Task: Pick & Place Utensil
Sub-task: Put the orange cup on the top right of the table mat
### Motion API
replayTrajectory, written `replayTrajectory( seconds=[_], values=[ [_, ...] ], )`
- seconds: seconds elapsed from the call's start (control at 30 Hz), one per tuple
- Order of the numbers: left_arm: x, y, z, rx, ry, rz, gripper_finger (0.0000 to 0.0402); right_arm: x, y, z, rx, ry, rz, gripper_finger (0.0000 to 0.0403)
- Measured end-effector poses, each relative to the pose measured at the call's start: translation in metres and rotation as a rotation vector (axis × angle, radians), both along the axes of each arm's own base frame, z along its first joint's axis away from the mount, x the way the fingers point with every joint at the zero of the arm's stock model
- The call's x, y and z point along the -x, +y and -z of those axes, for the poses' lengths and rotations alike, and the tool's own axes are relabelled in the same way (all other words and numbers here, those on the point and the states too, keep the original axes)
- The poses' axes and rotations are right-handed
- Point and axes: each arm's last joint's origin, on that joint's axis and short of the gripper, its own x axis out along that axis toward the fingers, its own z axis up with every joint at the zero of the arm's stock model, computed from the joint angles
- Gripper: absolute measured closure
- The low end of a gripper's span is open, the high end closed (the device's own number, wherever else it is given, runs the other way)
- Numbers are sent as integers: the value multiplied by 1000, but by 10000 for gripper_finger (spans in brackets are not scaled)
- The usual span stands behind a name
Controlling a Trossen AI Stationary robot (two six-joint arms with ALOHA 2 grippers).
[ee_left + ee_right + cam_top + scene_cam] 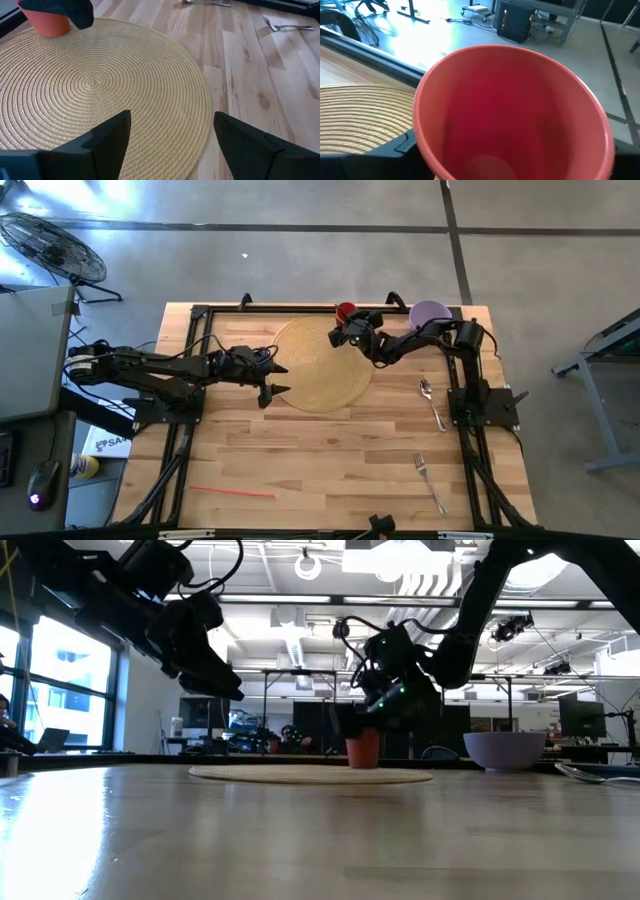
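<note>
On the wooden counter point(330, 450) the right end effector point(340, 332) is clenched around a red cup point(346, 311) at the round woven placemat's point(320, 365) far edge, the left end effector point(170, 137) hovers spread wide and empty over the mat's near side, and the high view shows both the spoon point(431, 402) and the fork point(430, 483) lying near the counter's right side.

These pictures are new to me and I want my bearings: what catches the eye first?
The red cup fills the right wrist view, with the right gripper at it at the round mat's far edge. The left gripper hovers open over the mat's other side. A purple bowl stands at the back.
</note>
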Motion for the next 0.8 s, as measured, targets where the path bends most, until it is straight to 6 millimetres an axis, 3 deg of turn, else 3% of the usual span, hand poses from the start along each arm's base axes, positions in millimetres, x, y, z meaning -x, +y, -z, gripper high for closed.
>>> replayTrajectory(
  seconds=[0.67,0.8],
  values=[
    [1,-1,1,9,11,14,122,5,-4,8,-115,-14,-16,7],
    [1,-1,2,10,16,14,122,7,-1,1,-124,8,-13,5]
  ],
)
